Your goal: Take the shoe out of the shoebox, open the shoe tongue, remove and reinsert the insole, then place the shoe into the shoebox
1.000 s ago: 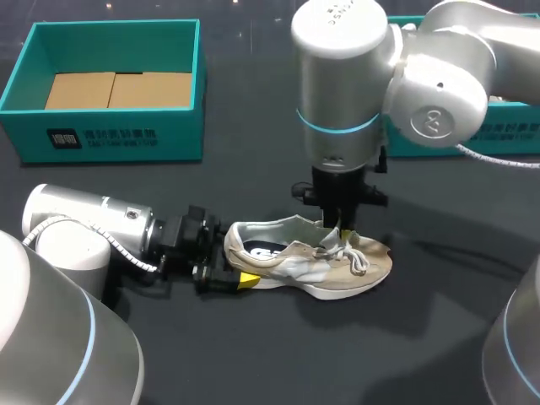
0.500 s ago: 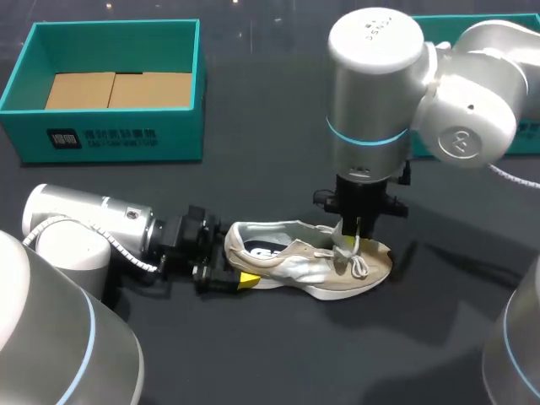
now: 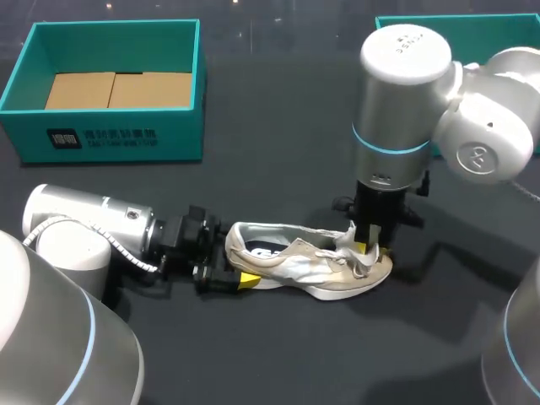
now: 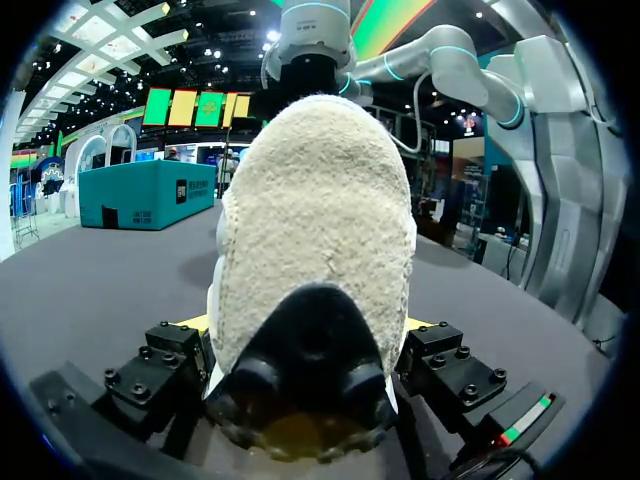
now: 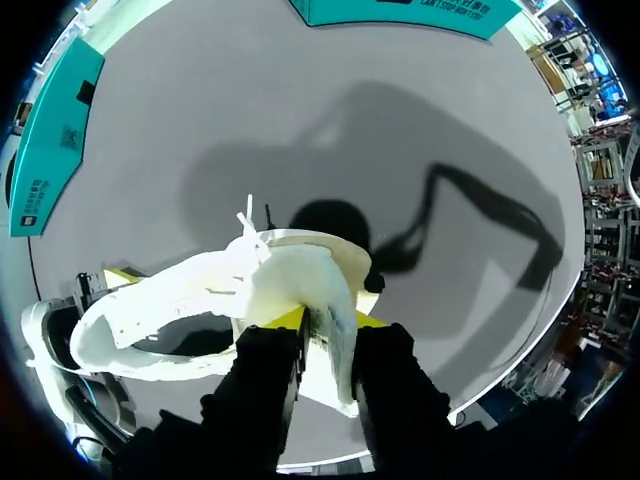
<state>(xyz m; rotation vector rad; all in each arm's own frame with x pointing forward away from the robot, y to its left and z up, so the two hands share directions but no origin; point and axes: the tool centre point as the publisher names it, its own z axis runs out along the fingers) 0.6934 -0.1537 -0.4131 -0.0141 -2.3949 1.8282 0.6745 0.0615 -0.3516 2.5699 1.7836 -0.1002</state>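
Observation:
A beige and white shoe (image 3: pixel 304 263) stands upright on the dark table, heel to the left. My left gripper (image 3: pixel 239 268) lies flat at the heel. In the left wrist view the heel (image 4: pixel 315 220) fills the gap, and the left gripper (image 4: pixel 305 325) has its wide-set fingers against both sides. My right gripper (image 3: pixel 369 246) points straight down over the laces near the toe. In the right wrist view the white tongue (image 5: pixel 300 280) is pinched between the yellow tips of the right gripper (image 5: pixel 328 322). The insole is visible.
A teal shoebox (image 3: pixel 110 139) with cardboard in its bottom stands at the back left. A second teal box (image 3: pixel 472 21) sits at the back right, behind my right arm. Bare dark table lies in front of and to the right of the shoe.
My right arm has moved right, from the shoe's opening toward the toe, drawing the tongue with it. The shoe's heel and my left arm have stayed in place.

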